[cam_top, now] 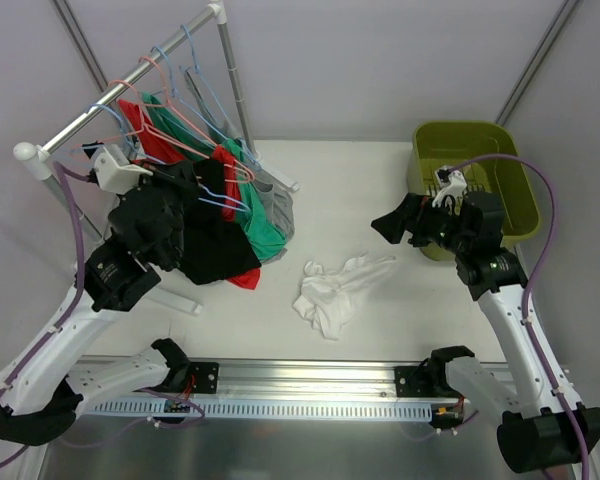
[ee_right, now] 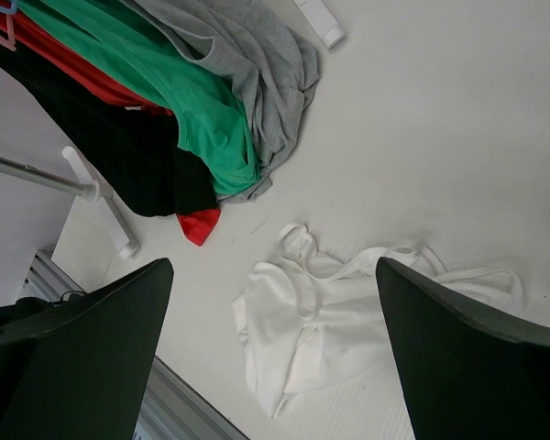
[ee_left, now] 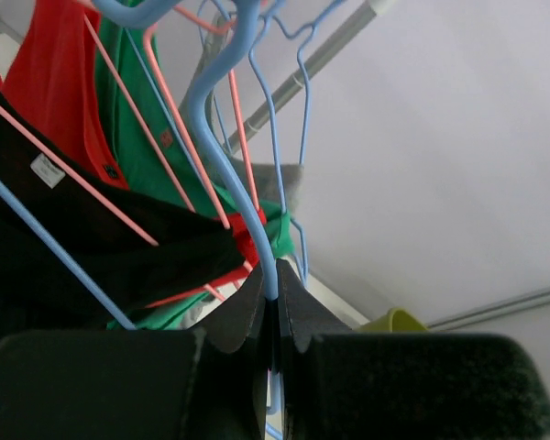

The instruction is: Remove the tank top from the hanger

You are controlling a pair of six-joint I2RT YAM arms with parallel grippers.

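- Your left fingers [ee_left: 275, 302] are pinched shut on the wire of the blue hanger [ee_left: 231, 179], right up against the rack [cam_top: 130, 85]. So that's a grip on the hanger, not on cloth.
- The thing you're after looks to me like the white tank top. It's already off the hanger and lies on the table [cam_top: 380, 180].
- The key bit is that the hanger wire runs up and away from the left fingers toward the rack rail, and the black cloth sits below and to one side of them. Its long axis falls from the rail downward.
- Your right fingers [ee_right: 273, 264] are spread wide with nothing in them, well apart from the rack and on the far side of the white top [cam_top: 335, 290] from it. The left arm is much the nearer one.
- There's a small white tag [ee_left: 48, 170] on the black top near the neckline, but it's too small to read. I can't see any other writing.
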